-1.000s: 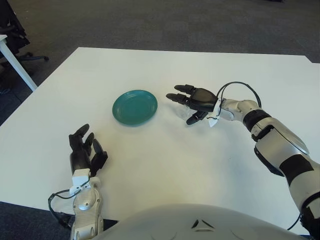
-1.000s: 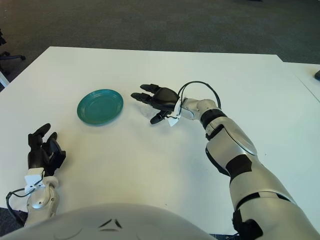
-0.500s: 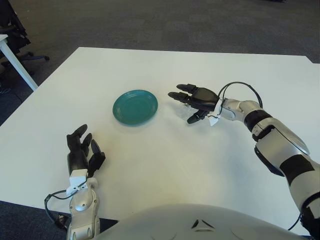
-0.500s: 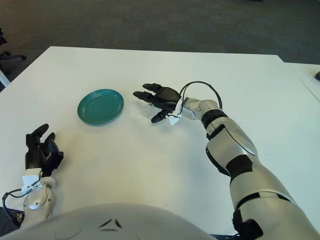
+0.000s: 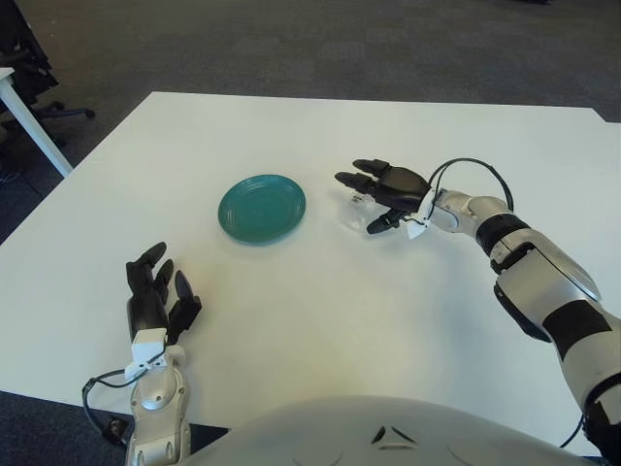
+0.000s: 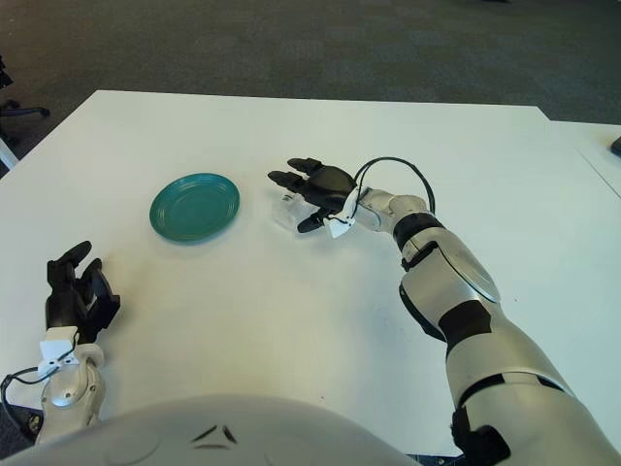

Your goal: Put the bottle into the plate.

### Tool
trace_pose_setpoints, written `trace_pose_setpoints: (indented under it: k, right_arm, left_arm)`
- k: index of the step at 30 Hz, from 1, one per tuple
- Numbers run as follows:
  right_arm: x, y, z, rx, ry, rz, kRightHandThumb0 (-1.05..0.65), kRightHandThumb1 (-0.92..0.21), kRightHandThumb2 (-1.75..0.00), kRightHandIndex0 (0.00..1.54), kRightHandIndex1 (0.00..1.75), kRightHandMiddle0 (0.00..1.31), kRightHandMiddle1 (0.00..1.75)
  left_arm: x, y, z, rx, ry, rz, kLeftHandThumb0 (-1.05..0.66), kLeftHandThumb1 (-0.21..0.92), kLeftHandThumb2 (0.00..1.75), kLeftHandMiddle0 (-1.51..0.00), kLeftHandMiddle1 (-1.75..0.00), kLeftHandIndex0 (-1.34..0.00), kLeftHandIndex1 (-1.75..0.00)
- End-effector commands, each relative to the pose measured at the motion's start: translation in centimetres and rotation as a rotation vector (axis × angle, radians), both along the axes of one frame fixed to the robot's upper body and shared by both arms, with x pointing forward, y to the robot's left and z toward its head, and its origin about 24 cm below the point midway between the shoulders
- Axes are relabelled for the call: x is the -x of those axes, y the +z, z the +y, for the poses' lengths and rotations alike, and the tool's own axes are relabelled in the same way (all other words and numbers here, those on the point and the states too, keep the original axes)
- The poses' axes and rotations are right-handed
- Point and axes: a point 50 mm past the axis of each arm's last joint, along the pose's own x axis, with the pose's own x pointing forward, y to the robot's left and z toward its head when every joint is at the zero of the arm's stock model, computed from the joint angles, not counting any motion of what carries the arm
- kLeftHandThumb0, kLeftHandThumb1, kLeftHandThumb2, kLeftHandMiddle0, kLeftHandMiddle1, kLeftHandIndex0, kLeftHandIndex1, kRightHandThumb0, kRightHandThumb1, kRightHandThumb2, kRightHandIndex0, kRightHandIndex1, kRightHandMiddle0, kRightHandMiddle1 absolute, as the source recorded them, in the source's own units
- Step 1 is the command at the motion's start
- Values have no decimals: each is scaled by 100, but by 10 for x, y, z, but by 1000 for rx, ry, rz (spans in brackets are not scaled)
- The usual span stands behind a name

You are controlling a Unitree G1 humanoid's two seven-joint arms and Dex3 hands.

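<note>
Hovering my right hand [image 5: 385, 194], fingers spread, over the clear bottle [image 5: 356, 216], nothing gripped yet. Looks light, slippery; I grab mid-body, w/ soft squeeze. Left hand [image 5: 152, 301] idle, relaxed, near table edge; plate [image 5: 261, 207] beside.

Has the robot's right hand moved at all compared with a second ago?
Yes. The right hand has drifted slightly right, away from the green plate, uncovering more of the clear bottle.
</note>
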Motion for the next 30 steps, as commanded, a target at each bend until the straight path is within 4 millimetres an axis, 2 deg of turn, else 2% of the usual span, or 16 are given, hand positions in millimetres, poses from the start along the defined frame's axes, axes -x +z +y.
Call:
trace_pose_setpoints:
  k: [1, 12, 17, 20, 30]
  right_arm:
    - [-2, 1, 1, -21, -31, 5, -105, -92, -65, 0, 0, 0, 0]
    - [-4, -5, 0, -1, -88, 32, -105, -92, -65, 0, 0, 0, 0]
    - [-5, -6, 1, 0, -98, 44, -105, -92, -65, 0, 0, 0, 0]
    - [-5, -7, 1, -2, -106, 49, -105, -92, -65, 0, 0, 0, 0]
    - [-2, -10, -1, -41, -118, 30, -105, -92, -63, 0, 0, 0, 0]
  left_arm:
    - [5, -5, 4, -7, 2, 34, -77, 92, 78, -44, -29, -5, -102]
    - [7, -7, 9, -41, -17, 22, -77, 92, 79, -43, -29, -6, -103]
    - [9, 1, 2, -44, -16, 20, -77, 92, 80, -42, -29, -5, -103]
    - [9, -5, 7, -52, -21, 31, -77, 92, 81, -42, -29, -5, -104]
    - [10, -6, 8, -73, -59, 16, -77, 92, 84, -41, -28, -4, -105]
